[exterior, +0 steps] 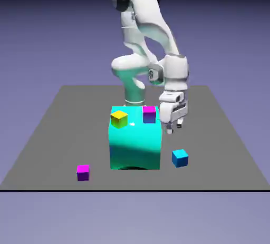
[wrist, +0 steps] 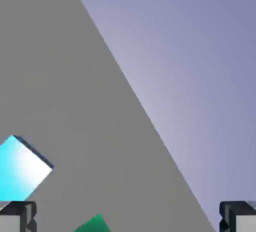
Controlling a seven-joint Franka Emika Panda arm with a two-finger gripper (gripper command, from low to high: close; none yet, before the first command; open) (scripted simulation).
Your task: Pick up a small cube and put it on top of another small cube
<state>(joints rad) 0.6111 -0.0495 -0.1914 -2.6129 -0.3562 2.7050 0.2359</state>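
Tool (wrist: 128, 217) released, nothing held. Blue cube (exterior: 180, 158) is below tool, off to one side; centre over it, square fingers w/ its faces, then lower & grip.

Counting four small cubes (exterior: 119, 119), one big block (exterior: 135, 145)

Showing one yellow cube (exterior: 119, 119), two magenta cubes (exterior: 149, 115) and one bright-blue cube (exterior: 180, 158), making four altogether. Numbering just one among big turquoise blocks. Also showing one white robot arm (exterior: 150, 19), one gripper (exterior: 175, 127) having two fingertips (wrist: 23, 217), and one grey table (exterior: 52, 143).
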